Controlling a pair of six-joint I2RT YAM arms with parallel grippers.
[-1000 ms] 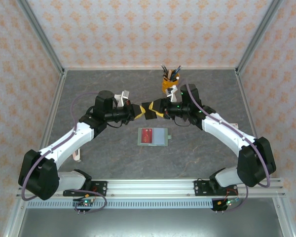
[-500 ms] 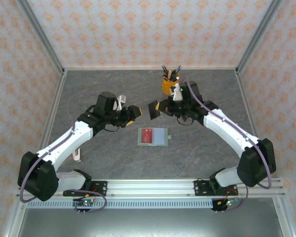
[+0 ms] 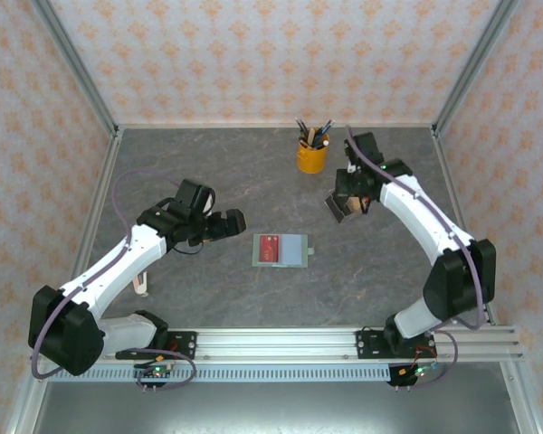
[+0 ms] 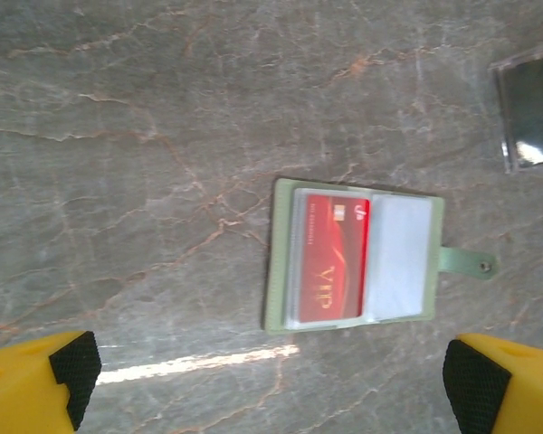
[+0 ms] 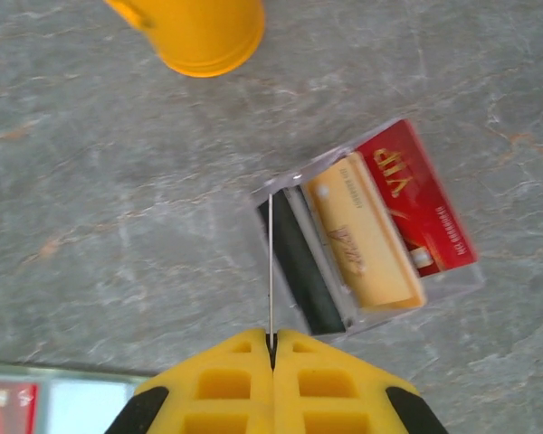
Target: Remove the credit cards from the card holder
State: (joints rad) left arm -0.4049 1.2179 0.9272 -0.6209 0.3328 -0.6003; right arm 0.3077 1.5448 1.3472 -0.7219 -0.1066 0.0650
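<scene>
Card holder [image 3: 281, 250]: found open and flat on the table [image 3: 181, 163], nearer the arm bases than the yellow cup [image 3: 312, 155] and slightly to its left. Logged with long axis running left to right across the overhead view, snap tab [image 3: 312, 250] pointing right. Noted one red card [image 3: 270, 248] in the pocket farther from the tab, set crosswise to the holder's length. Made out "VIP" lettering on it in the left wrist view; too small to read overhead.

Found left gripper [image 3: 233, 221] well left of the cup and nearer the bases, jaws wide apart, touching nothing. Found right gripper [image 5: 271, 342] right of the cup, jaws pressed together on a thin card [image 5: 270, 271] seen edge-on; colour not determinable.

Resolved in the right wrist view: clear tray [image 5: 326, 161] near the cup, beneath that gripper, holding a second red card [image 5: 416, 212], a yellow card [image 5: 362, 240] and a dark card [image 5: 303, 267] side by side. Registered overhead as a small dark and tan blur.
</scene>
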